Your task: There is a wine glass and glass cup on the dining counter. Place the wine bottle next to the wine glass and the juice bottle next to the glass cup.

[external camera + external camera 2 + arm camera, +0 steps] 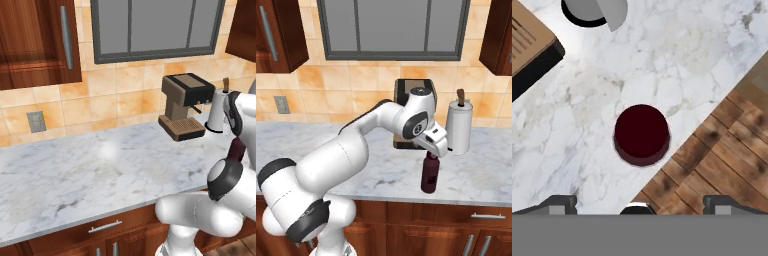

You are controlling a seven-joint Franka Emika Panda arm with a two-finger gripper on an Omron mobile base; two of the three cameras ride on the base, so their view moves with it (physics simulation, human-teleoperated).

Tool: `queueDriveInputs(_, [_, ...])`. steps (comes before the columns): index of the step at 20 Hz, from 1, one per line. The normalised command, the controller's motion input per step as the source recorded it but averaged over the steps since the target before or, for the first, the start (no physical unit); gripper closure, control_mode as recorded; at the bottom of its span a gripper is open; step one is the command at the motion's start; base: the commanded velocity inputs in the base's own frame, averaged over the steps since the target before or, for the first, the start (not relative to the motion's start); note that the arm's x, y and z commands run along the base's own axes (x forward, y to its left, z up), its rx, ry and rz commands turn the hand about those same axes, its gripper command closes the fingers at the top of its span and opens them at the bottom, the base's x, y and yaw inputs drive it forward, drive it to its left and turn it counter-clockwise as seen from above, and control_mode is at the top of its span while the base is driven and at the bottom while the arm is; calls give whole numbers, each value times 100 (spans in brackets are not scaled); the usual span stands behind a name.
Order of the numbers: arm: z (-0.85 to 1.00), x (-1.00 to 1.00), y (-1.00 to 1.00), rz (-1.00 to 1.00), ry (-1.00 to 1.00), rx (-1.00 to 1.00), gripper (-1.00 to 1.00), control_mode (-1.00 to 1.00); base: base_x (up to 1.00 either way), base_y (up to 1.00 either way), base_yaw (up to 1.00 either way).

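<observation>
The juice bottle is a stubby dark maroon bottle. It stands upright on a marble wall counter, close to the front edge. In the hand view I look straight down on its round top. A sliver of it shows between arm parts in the left base view. My gripper hangs directly above the bottle, pointing down, open, with both fingertips wide apart and nothing between them. The wine bottle, wine glass, glass cup and dining counter are out of view.
A brown coffee machine stands at the back against the tiled wall. A white paper towel roll on a holder is just right of it, behind the bottle. Beyond the counter edge lies wooden floor. Drawers run under the counter.
</observation>
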Motion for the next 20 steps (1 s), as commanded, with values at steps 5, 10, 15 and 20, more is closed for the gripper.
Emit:
queueDriveInputs(5, [-13, 10, -13, 0, 7, 0, -100, -100, 0, 0, 0])
queueDriveInputs(10, [-11, 8, -14, 0, 5, 0, -100, -100, 0, 0, 0])
queueDriveInputs(15, [-9, 14, -8, 0, 1, 6, -100, -100, 0, 0, 0])
queueDriveInputs(20, [-11, 17, -3, 0, 2, 8, -100, -100, 0, 0, 0])
